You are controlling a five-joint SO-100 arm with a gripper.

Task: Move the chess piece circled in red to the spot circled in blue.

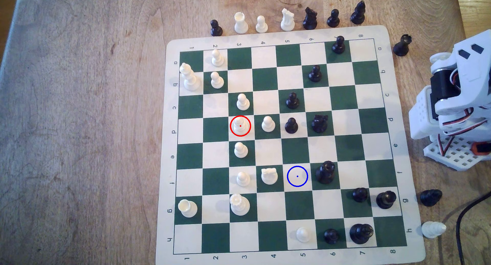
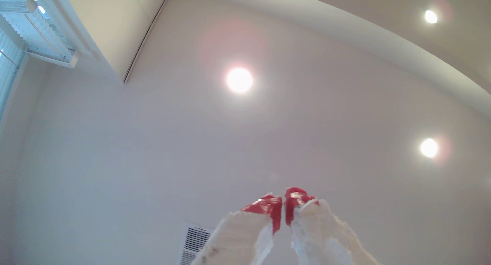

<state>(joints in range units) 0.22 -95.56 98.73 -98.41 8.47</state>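
Red-tipped gripper (image 2: 283, 209), seemingly pinched empty, faces ceiling; chess piece (image 1: 240, 124) stands red-ringed.

White arm (image 1: 457, 95) folded at exterior view's right, pincer (image 2: 283, 209) pointing up, red-tipped jaws together, empty.

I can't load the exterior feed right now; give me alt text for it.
A white bishop-like chess piece ringed in red stands upright on a green-and-white chessboard; the blue-ringed white square toward the exterior view's lower right is bare. The robot arm sits folded off the board's right edge, captured pieces lining the wooden table.
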